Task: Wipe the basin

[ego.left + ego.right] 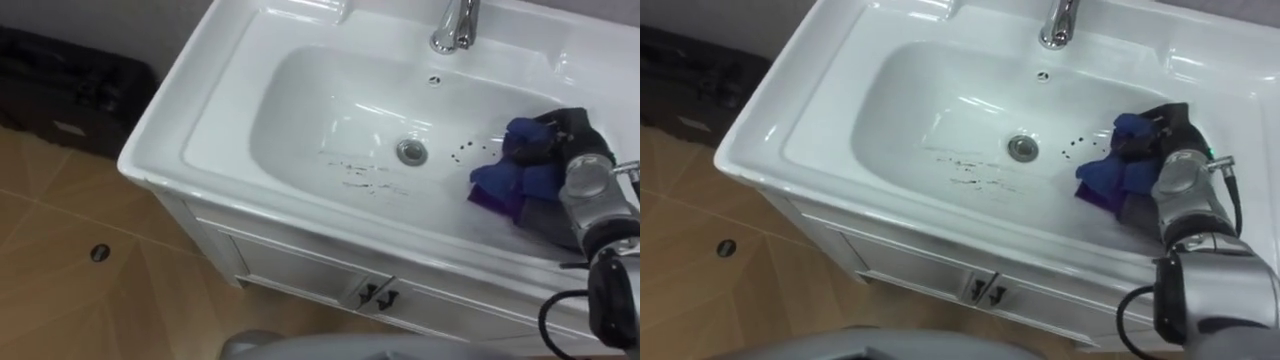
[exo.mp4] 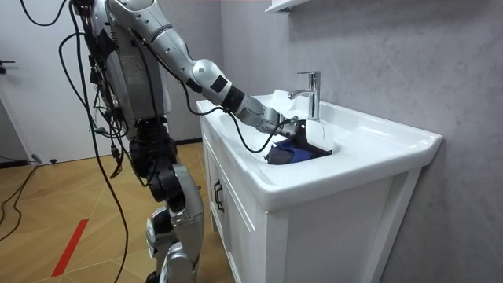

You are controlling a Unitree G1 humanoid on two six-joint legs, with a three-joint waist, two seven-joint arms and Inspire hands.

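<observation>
Basin (image 1: 300,110) with dark specks (image 1: 355,172), right robot hand (image 1: 568,130) grasping blue cloth (image 1: 518,168) inside

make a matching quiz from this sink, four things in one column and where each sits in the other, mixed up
Things:
1 blue cloth
2 tap
3 drain
4 dark handles

Places:
a on the cabinet front
b at the bottom of the basin
c against the right hand, on the basin's right side
d on the back ledge

Pairs: 1-c, 2-d, 3-b, 4-a
</observation>
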